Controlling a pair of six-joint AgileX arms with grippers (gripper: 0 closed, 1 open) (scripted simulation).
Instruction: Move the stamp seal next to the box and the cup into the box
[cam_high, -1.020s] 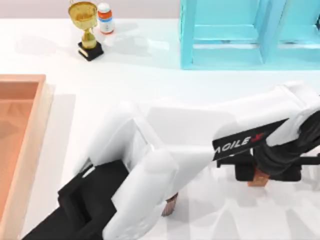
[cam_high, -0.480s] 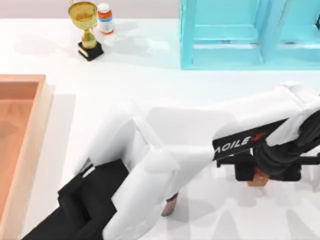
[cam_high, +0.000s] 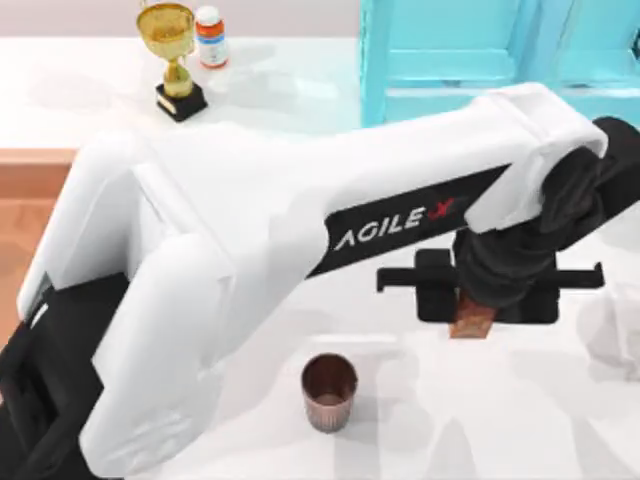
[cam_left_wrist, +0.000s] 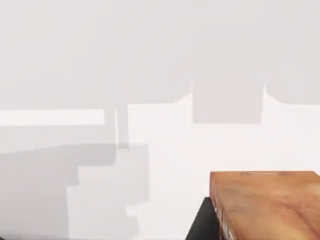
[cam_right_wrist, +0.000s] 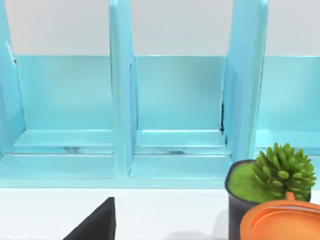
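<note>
My left gripper (cam_high: 470, 312) hangs above the table's right half, shut on the reddish-brown stamp seal (cam_high: 471, 324), which pokes out below the black fingers. In the left wrist view the stamp seal (cam_left_wrist: 267, 205) is held well above the white table. The dark brown ribbed cup (cam_high: 328, 391) stands upright near the front edge, left of and nearer than the gripper. A strip of the orange-tan box (cam_high: 30, 158) shows at the far left, mostly hidden behind my left arm. A dark part of my right gripper (cam_right_wrist: 95, 224) faces the turquoise shelf.
A turquoise shelf unit (cam_high: 470, 60) stands at the back right. A gold trophy (cam_high: 172, 55) and a small white bottle (cam_high: 210, 35) stand at the back left. A green potted plant (cam_right_wrist: 272, 175) and an orange object (cam_right_wrist: 282, 222) sit in front of the shelf.
My left arm has risen towards the camera with the stamp seal, lifting it off the table and shifting slightly left. The cup, earlier half hidden under the arm, now stands in plain sight.
</note>
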